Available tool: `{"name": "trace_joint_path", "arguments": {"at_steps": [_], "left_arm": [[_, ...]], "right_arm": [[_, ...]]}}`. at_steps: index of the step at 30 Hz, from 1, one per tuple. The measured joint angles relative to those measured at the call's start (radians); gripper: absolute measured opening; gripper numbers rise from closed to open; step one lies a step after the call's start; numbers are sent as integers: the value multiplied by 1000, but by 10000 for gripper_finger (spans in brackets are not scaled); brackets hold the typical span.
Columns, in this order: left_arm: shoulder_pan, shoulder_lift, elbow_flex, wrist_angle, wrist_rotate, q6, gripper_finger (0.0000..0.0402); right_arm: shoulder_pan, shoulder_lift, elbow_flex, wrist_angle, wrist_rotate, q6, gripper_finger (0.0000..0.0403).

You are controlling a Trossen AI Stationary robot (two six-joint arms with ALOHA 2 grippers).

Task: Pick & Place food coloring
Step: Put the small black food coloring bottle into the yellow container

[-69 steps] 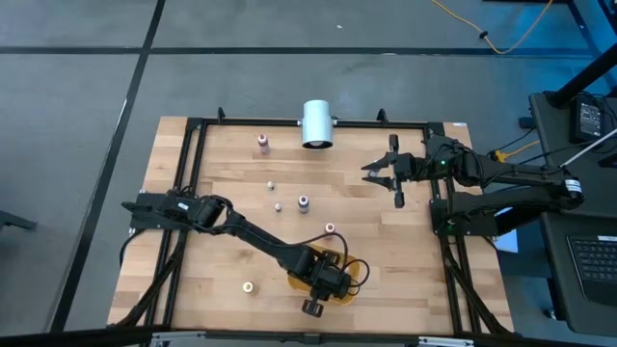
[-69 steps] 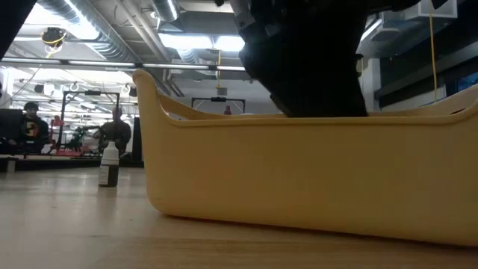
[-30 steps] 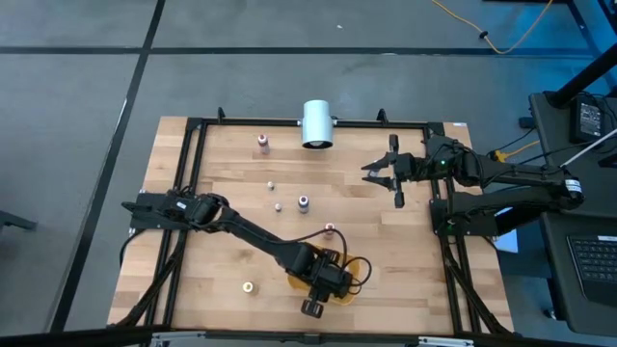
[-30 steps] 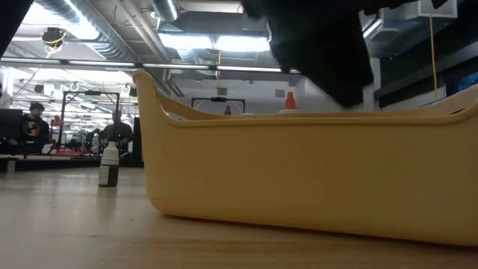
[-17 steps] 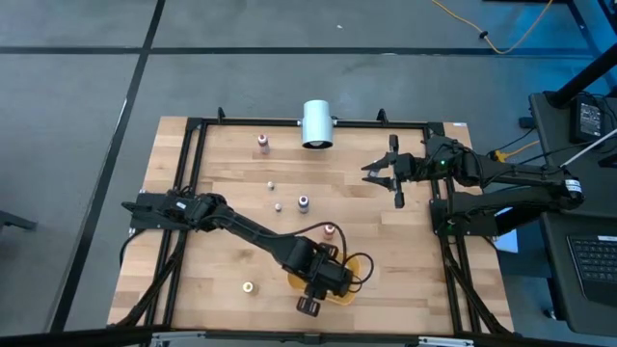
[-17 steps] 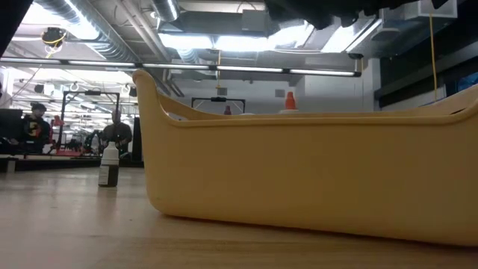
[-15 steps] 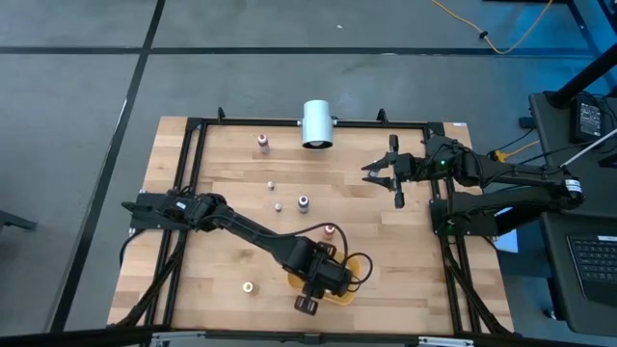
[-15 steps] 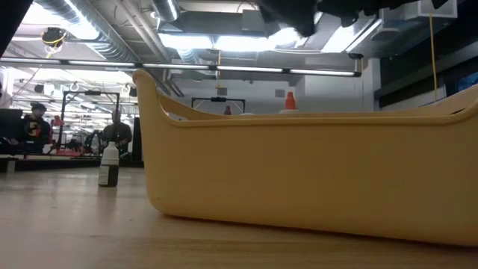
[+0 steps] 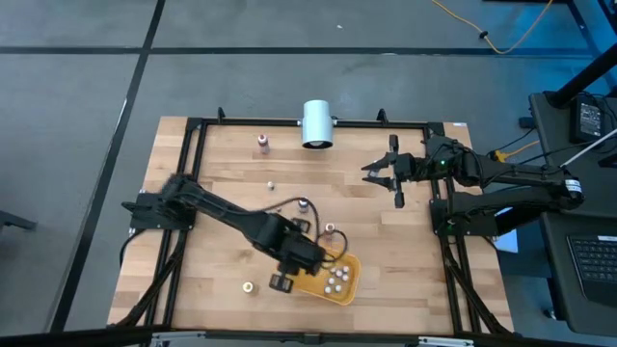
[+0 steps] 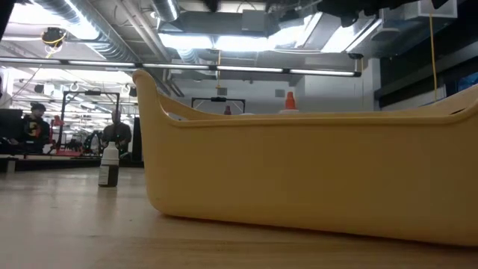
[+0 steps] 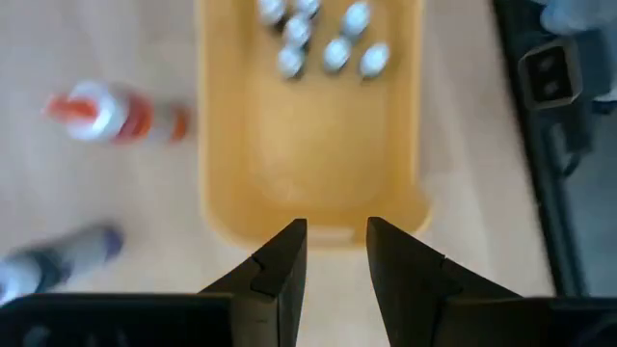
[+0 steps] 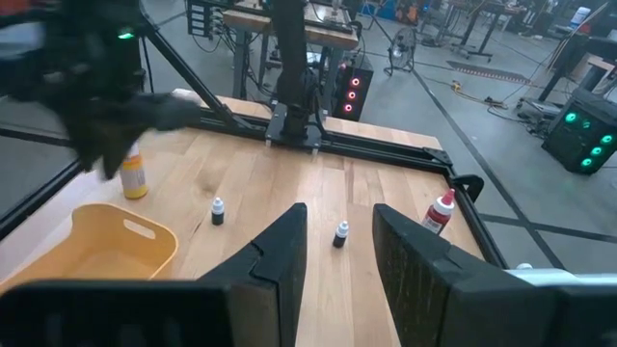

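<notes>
The orange tray [image 9: 345, 292] lies near the table's front edge and holds several tiny bottles [image 9: 336, 277]; they also show in the left wrist view [image 11: 318, 39]. My left gripper [image 9: 288, 276] hovers open and empty above the tray's left end [image 11: 318, 226]. A red-topped bottle [image 9: 330, 229] and another bottle [image 9: 303, 203] stand on the table just beyond the tray. More bottles stand at the far left [image 9: 262, 143], the middle [image 9: 271, 185] and the near left [image 9: 249, 286]. My right gripper [image 9: 390, 178] waits open at the far right.
A big white cylinder [image 9: 316, 123] lies at the table's far edge. A black frame [image 9: 193, 125] runs around the table. In the low view the tray's wall [image 10: 314, 172] fills the picture, an orange bottle tip [image 10: 290, 101] shows over it, and a bottle [image 10: 109, 166] stands left.
My left gripper has risen out of the tray and gone a little to the left, above the tray's left end. An orange-tipped bottle stays standing on the table just beyond the tray.
</notes>
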Motion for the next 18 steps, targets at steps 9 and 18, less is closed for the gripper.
{"name": "trace_joint_path", "arguments": {"at_steps": [9, 18], "left_arm": [[11, -303, -416, 97, -40, -80, 108], [23, -542, -664, 125, -73, -101, 105]], "right_arm": [[0, 0, 0, -13, 0, 0, 123], [0, 0, 0, -22, 0, 0, 123]]}}
